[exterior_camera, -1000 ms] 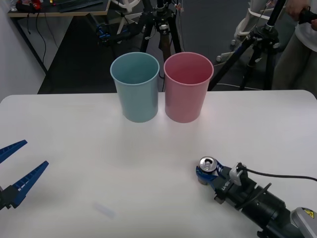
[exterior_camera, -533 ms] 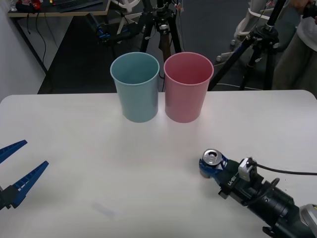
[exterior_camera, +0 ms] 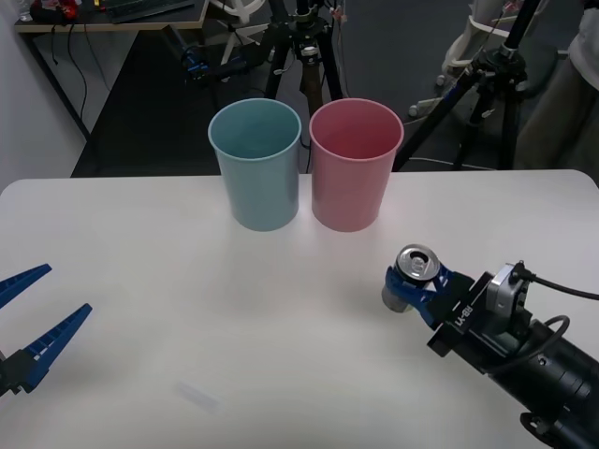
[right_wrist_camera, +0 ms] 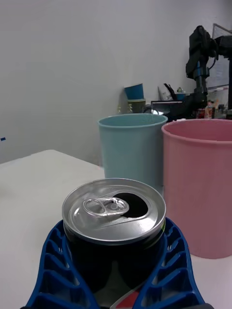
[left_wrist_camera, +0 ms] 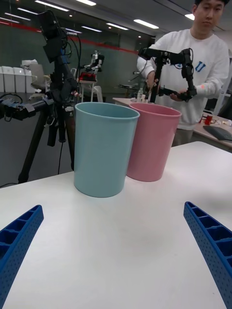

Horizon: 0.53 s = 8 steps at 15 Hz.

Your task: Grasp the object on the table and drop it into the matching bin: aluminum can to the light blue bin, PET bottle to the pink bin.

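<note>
The left gripper (exterior_camera: pixel 23 323) hangs spread wide over the table (exterior_camera: pixel 140 281), well left of the light blue bin (exterior_camera: pixel 256 164). The pink bin (exterior_camera: pixel 355 161) touches that bin's right side; nearer the robot and further right, the right gripper (exterior_camera: pixel 412 288) clenches the aluminum can (exterior_camera: pixel 415 271) upright.

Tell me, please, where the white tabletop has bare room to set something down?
The broad middle of the large white tabletop is bare, between the open left gripper and the right gripper shut on the small silver metal can. It is crowded at the far edge, where the pale blue plastic bin and pale pink plastic bin stand together.
</note>
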Motion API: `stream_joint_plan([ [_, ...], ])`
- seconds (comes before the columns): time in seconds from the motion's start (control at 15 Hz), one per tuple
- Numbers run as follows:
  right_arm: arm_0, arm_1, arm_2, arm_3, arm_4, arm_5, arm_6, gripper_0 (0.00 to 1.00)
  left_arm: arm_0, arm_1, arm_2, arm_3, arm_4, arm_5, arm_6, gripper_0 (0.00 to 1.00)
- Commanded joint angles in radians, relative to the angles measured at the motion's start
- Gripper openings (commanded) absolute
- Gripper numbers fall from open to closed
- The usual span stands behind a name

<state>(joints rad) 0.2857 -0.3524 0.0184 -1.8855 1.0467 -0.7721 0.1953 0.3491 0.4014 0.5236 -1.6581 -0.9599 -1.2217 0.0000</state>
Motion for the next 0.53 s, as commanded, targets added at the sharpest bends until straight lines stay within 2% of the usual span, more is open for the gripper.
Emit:
stream_joint_plan([
  [0.07, 0.003, -0.016, -0.005, -0.09, 0.003, 0.034, -0.097, 0.0, 0.0, 0.0, 0.0, 0.0, 0.0, 0.0, 0.0, 1.0],
  [0.4, -0.026, -0.017, -0.031, -0.211, 0.079, 0.076, -0.26, 0.0, 0.0, 0.0, 0.0, 0.0, 0.0, 0.0, 0.0, 1.0],
  [0.53, -0.053, -0.017, -0.029, -0.257, 0.15, 0.12, -0.324, 0.0, 0.0, 0.0, 0.0, 0.0, 0.0, 0.0, 0.0, 1.0],
])
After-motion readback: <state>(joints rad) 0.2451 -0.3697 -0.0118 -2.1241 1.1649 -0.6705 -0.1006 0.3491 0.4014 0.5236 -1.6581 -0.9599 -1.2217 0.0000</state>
